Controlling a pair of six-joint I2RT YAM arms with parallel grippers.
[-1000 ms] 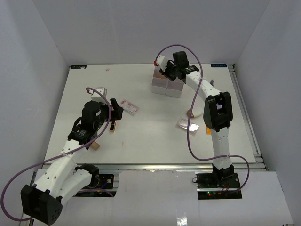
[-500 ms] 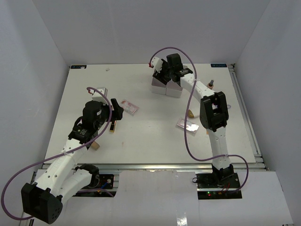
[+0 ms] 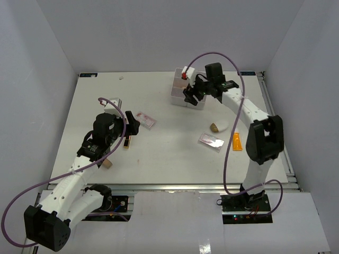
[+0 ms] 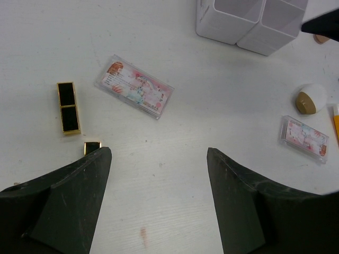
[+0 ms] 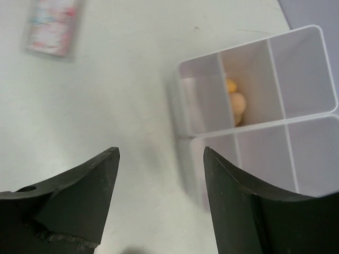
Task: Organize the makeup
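Note:
The makeup lies scattered on the white table. My left gripper (image 4: 159, 153) (image 3: 132, 125) hangs open over bare table. Just beyond it are a black-gold lipstick (image 4: 69, 107) (image 3: 127, 141), a small gold-rimmed piece (image 4: 92, 147) and a pink flat packet (image 4: 135, 87) (image 3: 145, 120). My right gripper (image 5: 160, 151) (image 3: 192, 96) is open and empty at the near side of the white compartment box (image 5: 183, 66) (image 3: 177, 93). A beige-orange sponge (image 5: 236, 104) sits in one compartment. A second pink packet (image 3: 211, 141), an orange tube (image 3: 237, 142) and a white egg-shaped piece with a tan end (image 3: 214, 127) lie at the right.
A tan wedge (image 3: 107, 164) lies by the left arm's forearm. A white block (image 3: 113, 102) is fixed to the left wrist. A raised rail (image 3: 275, 121) borders the table on the right, and white walls close in the sides and back.
My right gripper has opened and drawn back from above the box to its near side, and the arm has swung rightward. The left arm has not moved.

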